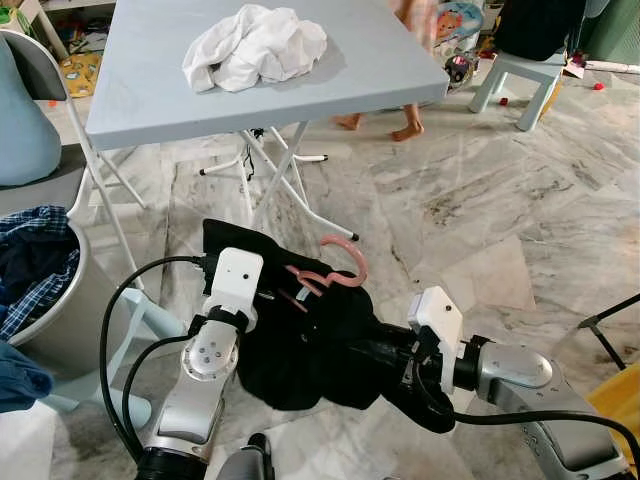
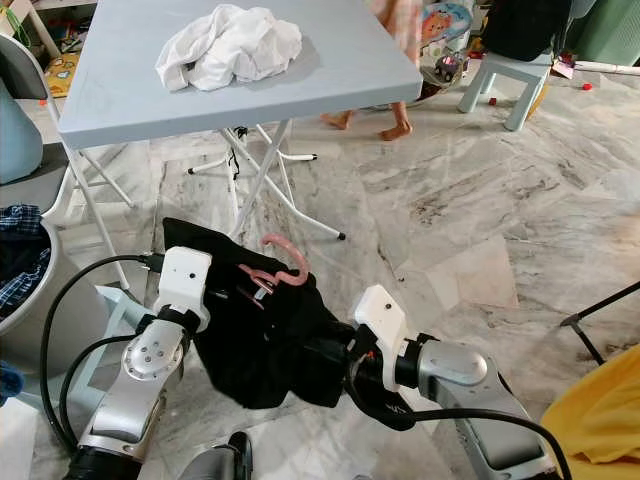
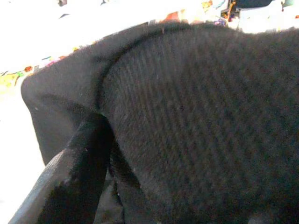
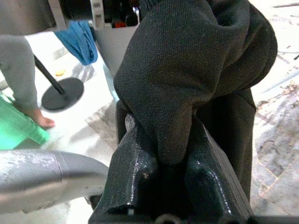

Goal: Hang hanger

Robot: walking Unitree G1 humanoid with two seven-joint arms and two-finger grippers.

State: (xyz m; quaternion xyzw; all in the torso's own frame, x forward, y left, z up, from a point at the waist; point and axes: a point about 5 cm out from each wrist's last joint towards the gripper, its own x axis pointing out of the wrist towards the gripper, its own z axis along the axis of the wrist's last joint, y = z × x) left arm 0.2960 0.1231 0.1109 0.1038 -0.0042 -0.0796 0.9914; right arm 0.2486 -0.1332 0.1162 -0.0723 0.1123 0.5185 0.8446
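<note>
Left eye view: black garment [image 1: 300, 340] held low centre of frame between both arms, with the pink hanger [image 1: 330, 272] partly threaded in, hook poking out above the cloth. Left tool [image 1: 262, 300] is buried in the fabric at the hanger; cannot tell how far it is open. Desk [image 1: 150, 95] at upper left carries a white cloth [image 1: 255, 45]; laundry basket [image 1: 45, 275] at left edge. Left wrist view: dark knit across the frame, one finger [image 3: 74, 177] beside it. Right wrist view: right tool [image 4: 170, 170] clamped on a fold of the garment. Judgement: dressing the hanger is in hand; next, seat the shoulders, then find a rail.
</note>
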